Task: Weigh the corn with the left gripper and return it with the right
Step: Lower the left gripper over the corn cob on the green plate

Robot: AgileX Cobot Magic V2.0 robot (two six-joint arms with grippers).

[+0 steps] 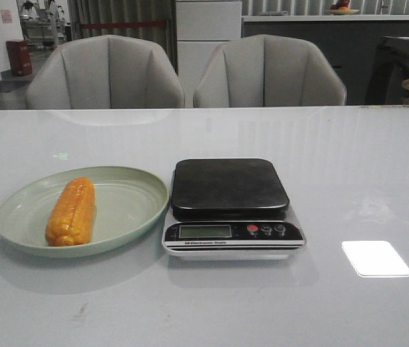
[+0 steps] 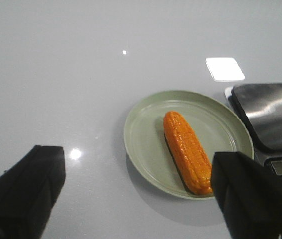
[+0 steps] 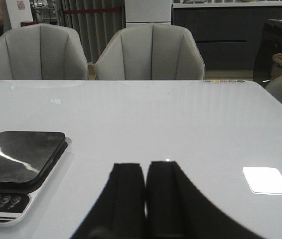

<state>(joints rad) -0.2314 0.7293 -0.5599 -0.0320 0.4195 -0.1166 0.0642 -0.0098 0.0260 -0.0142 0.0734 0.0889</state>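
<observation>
The orange-yellow corn [image 1: 71, 211] lies lengthwise on a pale green plate [image 1: 128, 206] at the left of the table, next to a black-topped kitchen scale [image 1: 228, 188]. In the left wrist view the corn [image 2: 186, 150] lies on the plate [image 2: 143, 134], beyond my left gripper [image 2: 138, 186]. That gripper is wide open and empty, above the table; its right finger [image 2: 253, 194] overlaps the plate's near edge. My right gripper [image 3: 145, 172] is nearly shut and empty, high over bare table to the right of the scale [image 3: 19, 157]. Neither gripper shows in the front view.
The scale's display and buttons [image 1: 232, 231] face the front edge. Two grey chairs [image 1: 107, 72] stand behind the far table edge. A bright light reflection [image 1: 375, 258] lies on the table at the right.
</observation>
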